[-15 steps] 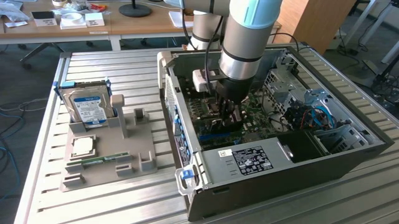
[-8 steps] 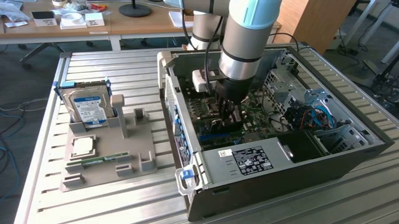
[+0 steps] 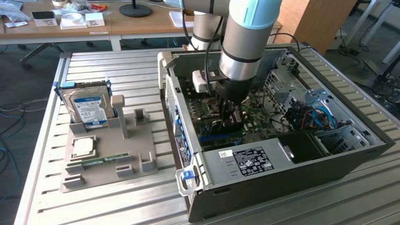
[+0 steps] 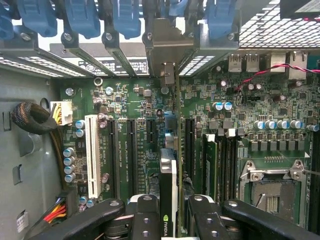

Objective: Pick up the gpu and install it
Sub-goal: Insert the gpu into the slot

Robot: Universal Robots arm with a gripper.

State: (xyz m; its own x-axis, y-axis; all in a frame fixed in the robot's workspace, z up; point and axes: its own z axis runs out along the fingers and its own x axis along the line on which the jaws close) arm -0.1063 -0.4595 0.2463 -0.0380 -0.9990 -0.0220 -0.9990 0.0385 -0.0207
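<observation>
The gpu (image 4: 168, 185) stands on edge between the tool's (image 4: 172, 220) fingers, pinched tight, low over the motherboard (image 4: 145, 145) inside the computer case (image 3: 281, 173). Pickup is done; seating looks unfinished, bracket end reaching toward the rear slot covers (image 4: 120, 50). Tight quarters: case walls all round, cables (image 3: 315, 117) nearby. On the counter (image 3: 112, 65), the hard drive (image 3: 87, 105) waits.
</observation>
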